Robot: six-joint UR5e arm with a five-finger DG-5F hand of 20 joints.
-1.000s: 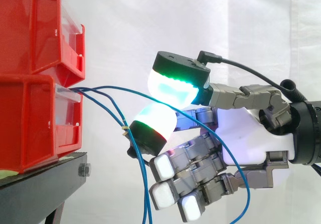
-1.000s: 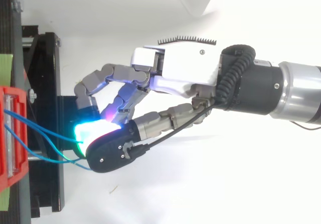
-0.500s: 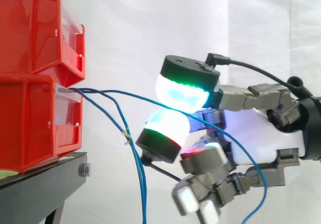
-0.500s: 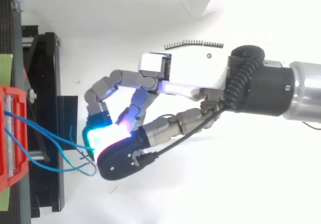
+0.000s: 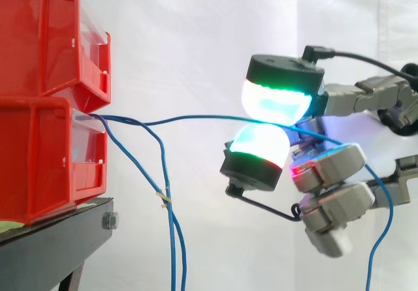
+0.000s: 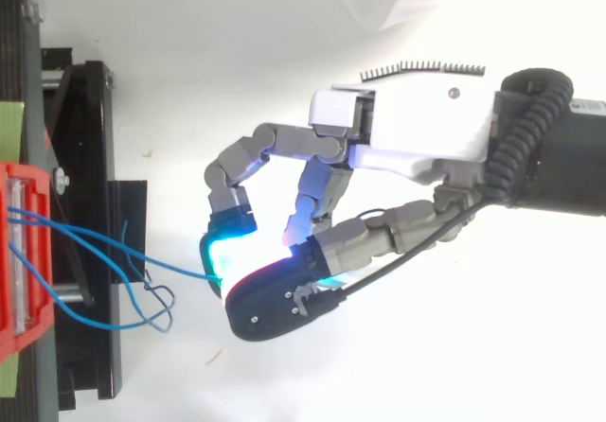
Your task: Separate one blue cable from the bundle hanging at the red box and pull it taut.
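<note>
Blue cable: in the side view it is seen running almost level from the mouth of the lower red box, at the left of the frame, across to the robot hand at right centre. It is pinched there between two glowing pads, one above the other. The other fingers are curled below, with nothing held in them. Past the pinch the strand loops down toward the lower right corner. The rest of the bundle hangs at lower left centre, apart from the pinched strand.

Step judged: tautening, nearly done. A shallow dip is left just beside the box. The pull is best drawn slowly, straight away from the box toward the right edge and level with its mouth. The pinch should be held firm so the thin strand is not slipped through the pads. Excess force is to be avoided, since the cable could be torn out or the box shifted.

Surface and room: the box is set under a second red bin, both carried on a black stand. A white curtain is hung behind.
</note>
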